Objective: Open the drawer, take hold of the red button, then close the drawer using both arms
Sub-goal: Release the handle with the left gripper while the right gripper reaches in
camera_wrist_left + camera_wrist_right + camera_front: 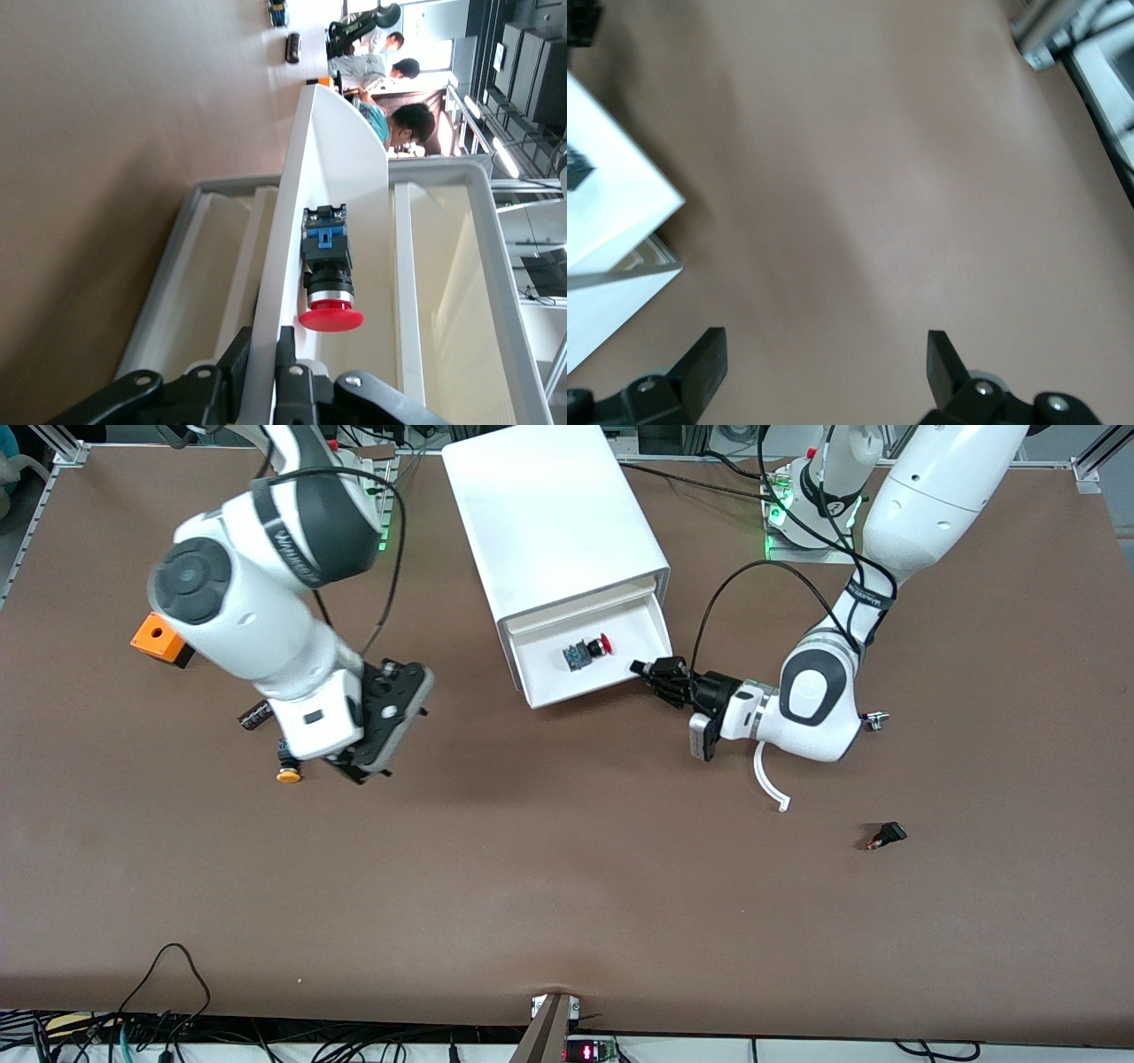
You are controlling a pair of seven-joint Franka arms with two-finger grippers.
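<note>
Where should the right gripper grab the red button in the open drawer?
Judging by its pose, grip the button across its black-and-blue body, coming from above: it lies on its side in the drawer, and the left gripper holds the drawer's front wall.

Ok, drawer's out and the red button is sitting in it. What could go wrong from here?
The left gripper is shut on the drawer front's edge, close to the button; if it stays there, the right arm's reach into the tray may be crowded. The right gripper hangs open over the table by a yellow-capped button, a lookalike it could grab instead. The red button lies on its side, so it may roll when pinched.
</note>
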